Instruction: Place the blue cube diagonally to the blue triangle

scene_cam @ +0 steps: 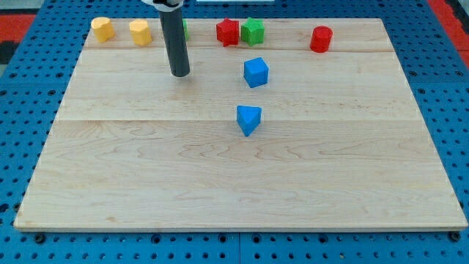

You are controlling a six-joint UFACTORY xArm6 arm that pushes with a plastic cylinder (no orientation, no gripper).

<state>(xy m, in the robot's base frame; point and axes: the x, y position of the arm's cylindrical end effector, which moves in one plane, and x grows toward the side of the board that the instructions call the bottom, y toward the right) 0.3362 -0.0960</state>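
The blue cube (256, 72) sits on the wooden board (220, 176) a little above the middle. The blue triangle (248, 119) lies just below it and slightly to the left, apart from it. My tip (180, 75) is the lower end of the dark rod and rests on the board well to the left of the blue cube, at about its height. It touches no block.
Along the board's top edge stand two yellow blocks (102, 28) (140, 32), a green block (183, 29) mostly hidden behind the rod, a red star-like block (228, 31), a green star-like block (253, 31) and a red cylinder (320, 39). Blue pegboard surrounds the board.
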